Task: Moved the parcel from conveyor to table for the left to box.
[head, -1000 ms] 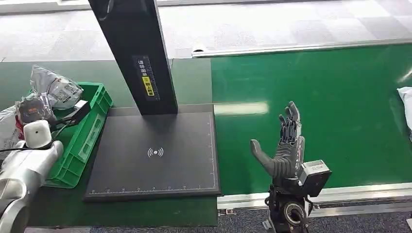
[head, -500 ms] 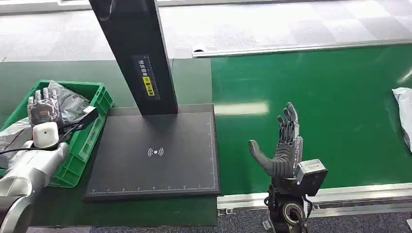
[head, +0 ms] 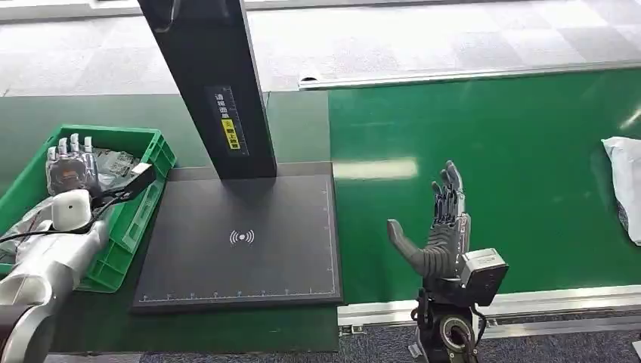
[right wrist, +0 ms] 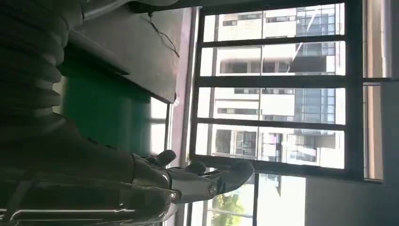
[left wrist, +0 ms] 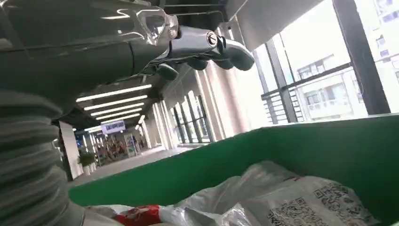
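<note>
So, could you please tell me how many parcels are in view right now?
At least 2. One white parcel lies on the green conveyor at its far right edge. One grey bagged parcel lies in the green crate under the left hand; more may be hidden there.

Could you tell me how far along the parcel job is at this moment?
Partly done, apparently: bagged parcels already lie in the green crate, under the open left hand. In hand: nothing; the right hand waits open over the conveyor belt, the scanner pad bare. Left: a white parcel at the belt's right edge awaits transfer.
</note>
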Controlling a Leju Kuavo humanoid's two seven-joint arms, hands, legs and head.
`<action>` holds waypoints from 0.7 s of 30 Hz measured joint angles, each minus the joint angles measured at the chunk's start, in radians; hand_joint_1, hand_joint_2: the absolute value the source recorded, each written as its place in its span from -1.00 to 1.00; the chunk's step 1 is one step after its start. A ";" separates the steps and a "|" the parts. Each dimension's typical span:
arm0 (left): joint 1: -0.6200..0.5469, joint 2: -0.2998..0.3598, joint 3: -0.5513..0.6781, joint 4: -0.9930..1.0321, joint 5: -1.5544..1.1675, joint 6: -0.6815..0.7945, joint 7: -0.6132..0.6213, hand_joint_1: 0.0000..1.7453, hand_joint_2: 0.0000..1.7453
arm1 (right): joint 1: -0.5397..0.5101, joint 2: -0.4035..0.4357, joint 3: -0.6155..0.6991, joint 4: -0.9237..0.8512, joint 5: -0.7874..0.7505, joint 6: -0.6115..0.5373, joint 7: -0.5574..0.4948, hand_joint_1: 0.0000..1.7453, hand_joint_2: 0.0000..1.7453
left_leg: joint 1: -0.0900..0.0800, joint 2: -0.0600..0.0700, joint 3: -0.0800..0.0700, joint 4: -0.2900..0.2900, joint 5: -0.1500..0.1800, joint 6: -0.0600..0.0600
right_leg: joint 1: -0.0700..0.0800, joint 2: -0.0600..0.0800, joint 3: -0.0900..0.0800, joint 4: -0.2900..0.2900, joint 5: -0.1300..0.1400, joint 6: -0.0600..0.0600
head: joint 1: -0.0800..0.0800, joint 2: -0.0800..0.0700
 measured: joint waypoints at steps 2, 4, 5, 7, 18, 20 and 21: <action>0.000 -0.005 0.023 0.000 0.043 0.002 -0.046 -1.00 1.00 | 0.000 0.000 0.000 0.002 0.000 0.000 0.000 -1.00 1.00 | 0.000 0.000 0.000 0.000 0.000 0.000 | 0.000 0.000 0.000 0.000 0.000 0.000 | 0.000 0.000; 0.000 -0.016 0.065 -0.003 0.132 0.002 -0.135 -1.00 1.00 | 0.000 0.000 0.000 0.002 0.002 0.000 0.000 -1.00 1.00 | 0.000 0.000 0.000 0.000 0.000 0.000 | 0.000 0.000 0.000 0.000 0.000 0.000 | 0.000 0.000; -0.001 -0.022 0.091 -0.008 0.179 0.005 -0.185 -1.00 1.00 | 0.000 0.000 -0.001 0.002 0.003 0.000 0.001 -1.00 1.00 | 0.000 0.000 0.000 0.000 0.000 0.000 | 0.000 0.000 -0.001 0.000 0.000 0.000 | 0.000 0.000; -0.002 -0.041 0.141 -0.022 0.317 0.001 -0.333 -1.00 1.00 | 0.000 0.000 -0.002 0.002 0.005 0.000 0.006 -1.00 1.00 | 0.000 0.000 0.000 0.000 0.000 0.000 | 0.000 0.000 -0.001 0.000 0.000 0.000 | 0.000 0.000; 0.465 -0.321 0.169 -0.667 1.656 -0.585 -0.790 -1.00 1.00 | 0.005 0.009 -0.044 0.031 0.013 0.037 0.039 -1.00 1.00 | -0.006 0.006 0.003 0.000 -0.006 0.005 | -0.007 0.006 0.001 -0.001 -0.002 0.004 | -0.002 0.000; 0.594 -0.371 0.099 -0.766 1.692 -0.615 -0.797 -1.00 1.00 | 0.010 0.010 -0.048 0.039 0.011 0.040 0.052 -1.00 1.00 | -0.006 0.003 0.002 0.001 -0.006 0.005 | -0.007 0.004 0.001 -0.001 -0.004 0.006 | -0.001 0.000; 0.638 -0.393 0.070 -0.796 1.690 -0.610 -0.801 -1.00 1.00 | 0.012 0.011 -0.048 0.043 0.011 0.041 0.059 -1.00 1.00 | -0.006 0.002 0.001 0.001 -0.006 0.005 | -0.007 0.004 0.001 -0.002 -0.004 0.006 | 0.000 0.000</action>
